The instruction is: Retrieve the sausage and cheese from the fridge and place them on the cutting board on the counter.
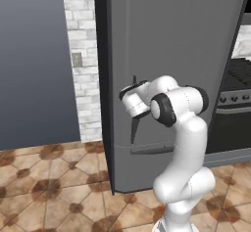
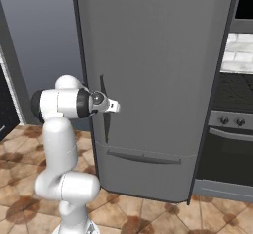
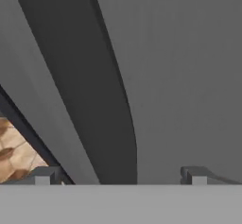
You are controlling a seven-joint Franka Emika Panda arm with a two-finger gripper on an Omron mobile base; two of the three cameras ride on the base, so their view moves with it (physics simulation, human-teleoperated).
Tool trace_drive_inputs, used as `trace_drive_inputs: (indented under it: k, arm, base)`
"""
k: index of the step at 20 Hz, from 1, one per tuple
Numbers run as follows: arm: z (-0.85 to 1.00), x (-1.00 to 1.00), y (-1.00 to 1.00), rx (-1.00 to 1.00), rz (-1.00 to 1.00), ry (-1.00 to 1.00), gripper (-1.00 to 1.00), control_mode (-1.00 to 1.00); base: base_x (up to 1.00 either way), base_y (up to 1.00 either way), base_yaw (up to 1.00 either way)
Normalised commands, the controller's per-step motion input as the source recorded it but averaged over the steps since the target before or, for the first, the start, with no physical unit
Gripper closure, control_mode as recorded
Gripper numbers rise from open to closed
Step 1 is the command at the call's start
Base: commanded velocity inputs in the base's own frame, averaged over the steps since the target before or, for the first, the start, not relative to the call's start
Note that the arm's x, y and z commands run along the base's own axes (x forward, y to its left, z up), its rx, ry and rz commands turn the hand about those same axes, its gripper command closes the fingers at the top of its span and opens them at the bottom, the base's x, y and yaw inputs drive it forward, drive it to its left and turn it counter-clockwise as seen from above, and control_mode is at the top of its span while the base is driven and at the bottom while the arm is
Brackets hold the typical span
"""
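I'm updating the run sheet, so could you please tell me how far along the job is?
Nothing is done yet: the fridge door is closed. In hand: the open gripper is at the door handle, fingers either side, not closed. Opening the door and fetching both foods remain.

My arm (image 1: 184, 143) bends forward at the elbow, wrist level, and my gripper (image 3: 120, 175) holds its fingers spread wide, gripping nothing.

You see a glossy white arm (image 1: 184, 177) of rounded tubular links with black joint rings, ending in a white hand (image 1: 133, 101) with dark fingertips (image 3: 47, 175).
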Motion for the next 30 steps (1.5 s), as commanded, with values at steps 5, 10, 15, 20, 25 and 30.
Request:
trace_drive_inputs:
  k: [5, 10, 15, 20, 25, 30]
  arm:
    - [0.0, 0.15, 0.25, 0.02, -0.05, -0.05, -1.0, -1.0]
    - [0.01, 0.25, 0.13, 0.0, 0.0, -0.01, -1.0, -1.0]
    - [0.0, 0.3, -0.03, -0.03, 0.0, 0.0, -1.0, -1.0]
    - [0.0, 0.34, -0.08, -0.07, 0.0, 0.0, -1.0, -1.0]
    - [0.08, 0.39, 0.0, -0.02, -0.05, 0.04, -1.0, -1.0]
    - [0.21, 0.37, 0.0, 0.0, -0.08, 0.09, 1.0, -1.0]
  base:
    - [0.0, 0.0, 0.0]
    - [0.0, 0.0, 0.0]
    - [0.0, 0.0, 0.0]
    - [0.0, 0.0, 0.0]
    - [0.0, 0.0, 0.0]
    - [0.0, 0.0, 0.0]
